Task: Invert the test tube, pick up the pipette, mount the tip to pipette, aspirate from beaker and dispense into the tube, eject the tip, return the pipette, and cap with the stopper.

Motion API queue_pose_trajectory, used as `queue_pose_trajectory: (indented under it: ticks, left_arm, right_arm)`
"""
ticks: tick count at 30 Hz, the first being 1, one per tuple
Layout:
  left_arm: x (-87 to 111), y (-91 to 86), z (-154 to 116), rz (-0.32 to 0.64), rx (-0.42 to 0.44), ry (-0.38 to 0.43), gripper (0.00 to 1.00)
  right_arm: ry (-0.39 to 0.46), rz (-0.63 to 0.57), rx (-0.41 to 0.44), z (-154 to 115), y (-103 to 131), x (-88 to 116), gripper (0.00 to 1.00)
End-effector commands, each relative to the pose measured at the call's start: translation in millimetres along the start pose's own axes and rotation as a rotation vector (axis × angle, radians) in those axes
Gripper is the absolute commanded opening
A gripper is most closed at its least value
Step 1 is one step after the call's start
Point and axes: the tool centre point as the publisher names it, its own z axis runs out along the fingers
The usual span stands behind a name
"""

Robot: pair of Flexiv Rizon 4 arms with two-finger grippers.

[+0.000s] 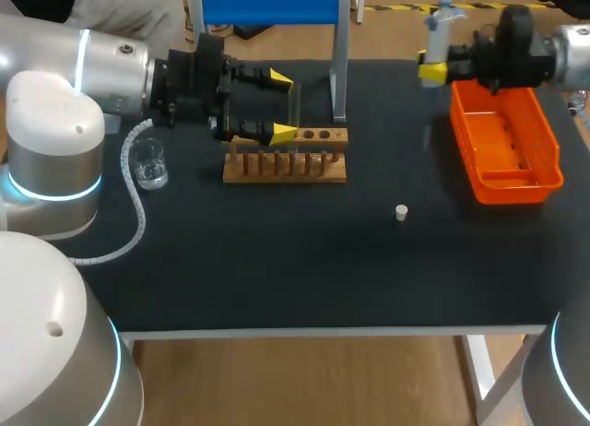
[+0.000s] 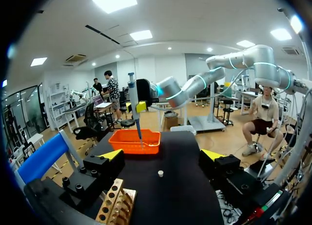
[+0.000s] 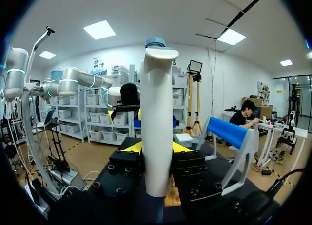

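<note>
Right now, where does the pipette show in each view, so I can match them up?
Head view: pipette upright in the right gripper, beside the orange tray's far end.
Left wrist view: pipette upright at the orange tray, far ahead of the left gripper.
Right wrist view: pipette upright between the right gripper's fingers.
Shared landmark: the blue bar, in all three.

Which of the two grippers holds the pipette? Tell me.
The right gripper, shut on the white pipette; the left gripper is open at the wooden rack.
</note>
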Motion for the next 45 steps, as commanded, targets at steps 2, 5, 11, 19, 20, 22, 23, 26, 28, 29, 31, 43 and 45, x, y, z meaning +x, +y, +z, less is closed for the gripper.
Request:
queue_pose_trajectory:
  ticks: [2,5,11,19,20,22,23,26,28,29,31,43,45]
  left_arm:
    - [0.5,0.7,-0.6,0.002,0.003,-0.001,1.0]
    - [0.5,0.7,-0.6,0.002,0.003,-0.001,1.0]
    - [0.5,0.7,-0.6,0.002,0.003,-0.001,1.0]
    - [0.5,0.7,-0.6,0.002,0.003,-0.001,1.0]
    - [0.5,0.7,-0.6,0.002,0.003,-0.001,1.0]
    - [0.5,0.7,-0.6,0.002,0.003,-0.001,1.0]
    - [0.5,0.7,-0.6,0.002,0.003,-0.001,1.0]
    - [0.5,0.7,-0.6,0.002,0.003,-0.001,1.0]
    - [0.5,0.7,-0.6,0.002,0.003,-0.001,1.0]
    - [0.5,0.7,-0.6,0.002,0.003,-0.001,1.0]
    - [0.5,0.7,-0.6,0.002,0.003,-0.001,1.0]
    - [0.5,0.7,-0.6,0.002,0.003,-0.001,1.0]
    - [0.5,0.7,-0.6,0.002,0.003,-0.001,1.0]
  right_arm:
    - [-0.008,0.009,-0.002,-38.4,2.3,1.8,0.0]
    - [-0.016,0.011,-0.003,-54.7,0.2,0.1,0.0]
    - [-0.013,0.015,-0.025,-87.1,-0.6,-4.5,0.0]
    - [-0.03,0.007,-0.027,-120.8,-7.1,-16.9,0.0]
    - [-0.054,-0.004,-0.006,-122.7,-9.0,-18.4,0.0]
    - [-0.047,-0.001,-0.012,-128.6,-13.0,-21.4,0.0]
    - [-0.054,-0.003,-0.006,-131.4,-15.0,-23.3,0.0]
    - [-0.048,0.003,-0.006,-138.7,-21.8,-28.8,0.0]
    - [-0.033,0.008,-0.016,-143.2,-26.0,-32.6,0.0]
    - [-0.021,0.012,-0.025,-145.9,-27.8,-34.6,0.0]
    - [-0.02,0.008,-0.028,-149.9,-31.7,-37.6,0.0]
    - [0.032,0.007,-0.074,-166.7,-46.9,-48.2,0.0]
    - [0.036,0.001,-0.076,-167.5,-48.2,-48.4,0.0]
